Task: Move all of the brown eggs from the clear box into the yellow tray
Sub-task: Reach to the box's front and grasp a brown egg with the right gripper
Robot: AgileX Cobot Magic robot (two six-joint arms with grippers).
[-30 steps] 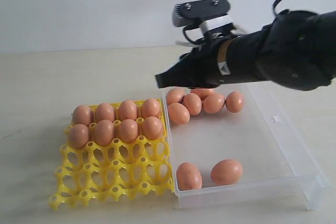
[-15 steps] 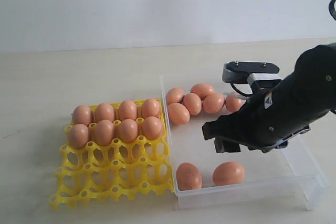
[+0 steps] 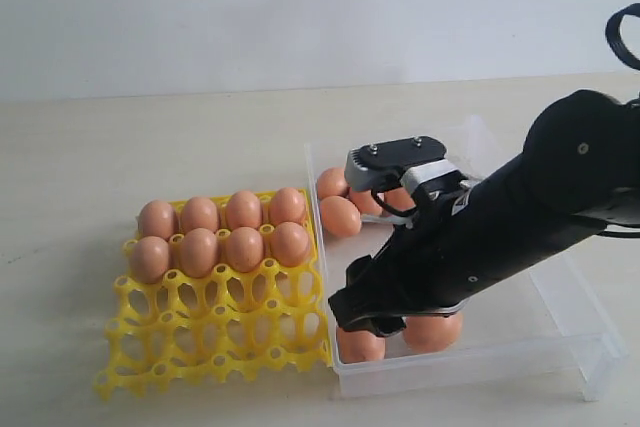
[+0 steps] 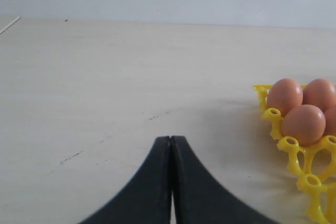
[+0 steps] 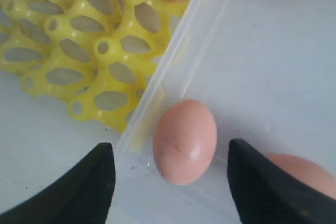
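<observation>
— Where are the brown eggs [image 3: 243, 247]?
— Eight fill the yellow tray's [image 3: 118, 327] two far rows. The rest lie in the clear box [image 3: 560, 297] just beside it.
— And the grippers?
— The right gripper [image 5: 170, 150] hangs over a near-corner egg [image 5: 185, 141], jaws wide apart and holding nothing. The left gripper's [image 4: 170, 142] jaws are pressed together, empty.
</observation>
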